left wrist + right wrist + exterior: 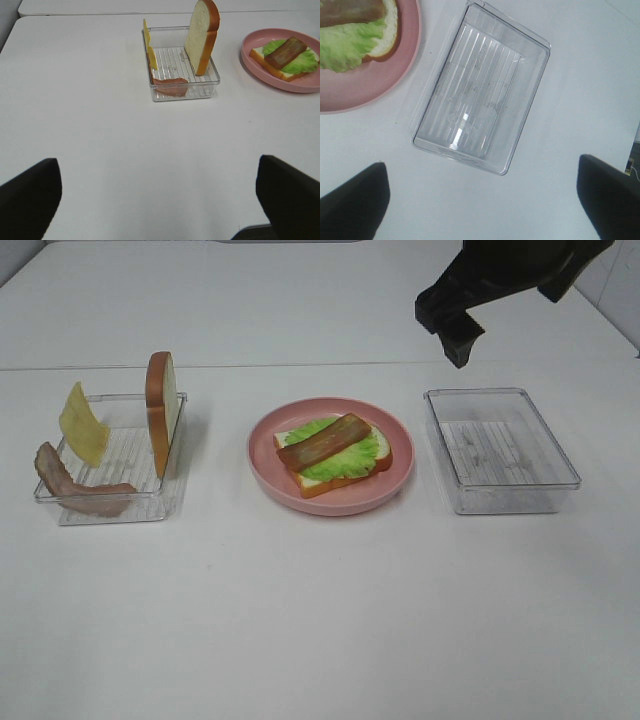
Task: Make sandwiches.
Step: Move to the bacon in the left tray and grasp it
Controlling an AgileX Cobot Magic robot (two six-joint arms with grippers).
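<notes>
The likeliest slip, in my judgement, lay in the clear plastic rectangular tray on the left [125, 508], where the remaining layers sat awkwardly. The white-faced bread slice with an orange-brown crust [161, 425] stood on edge against the tray wall, so a glancing touch could topple it or drag the light tray across the white desk [320, 620]. The thin yellow cheese slice [83, 424] leaned upright at the far corner and could slide out of a shallow grip. The curled brown bacon strip [72, 488] lay in the near corner, hard against the wall. On the pink round plate [400, 478] in the middle, the half-built sandwich looked tidy: a flat bread slice [335, 483], a ruffled green lettuce leaf [352, 454] over it, and a second brown bacon strip [323, 441] lying diagonally on top. A layer set down carelessly could push that strip askew. The left pincer [157, 200] hung wide open and empty, well back from its tray. The right pincer [452, 335] was also spread and empty, above the other clear tray [505, 492].
</notes>
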